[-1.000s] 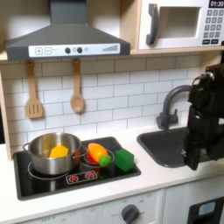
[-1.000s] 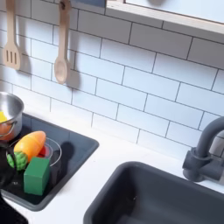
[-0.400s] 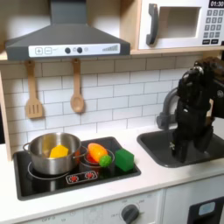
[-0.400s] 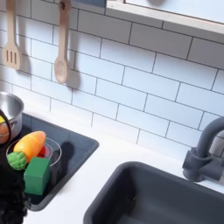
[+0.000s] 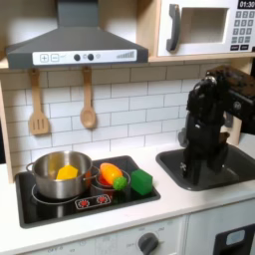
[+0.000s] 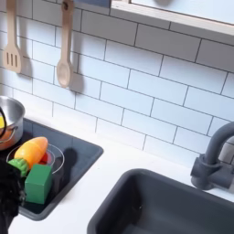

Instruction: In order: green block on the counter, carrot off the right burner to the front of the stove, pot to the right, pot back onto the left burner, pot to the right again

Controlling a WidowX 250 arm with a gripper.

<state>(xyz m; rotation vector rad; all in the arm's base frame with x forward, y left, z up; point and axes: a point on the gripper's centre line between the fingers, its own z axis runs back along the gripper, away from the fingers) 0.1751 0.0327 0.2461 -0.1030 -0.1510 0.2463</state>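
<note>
The green block (image 5: 141, 181) sits on the right end of the black stove (image 5: 90, 202), beside the carrot (image 5: 110, 175), which lies on the right burner. In the second exterior view the green block (image 6: 38, 183) rests just in front of the carrot (image 6: 30, 153). The steel pot (image 5: 59, 172) stands on the left burner with a yellow food piece (image 5: 67, 171) inside. My gripper (image 5: 204, 175) hangs over the sink, well to the right of the block in the first exterior view; its fingers are too dark and blurred to read. The off-white counter (image 5: 184, 202) surrounds the stove.
The dark sink (image 5: 242, 159) with a grey faucet (image 5: 189, 115) lies right of the stove. A spatula (image 5: 38, 105) and a wooden spoon (image 5: 88, 100) hang on the tiled wall. A range hood (image 5: 75, 45) and a microwave (image 5: 209, 27) are overhead.
The arm has swung left from the first exterior view's right edge to above the sink, closer to the stove. The block, carrot and pot have not moved.
</note>
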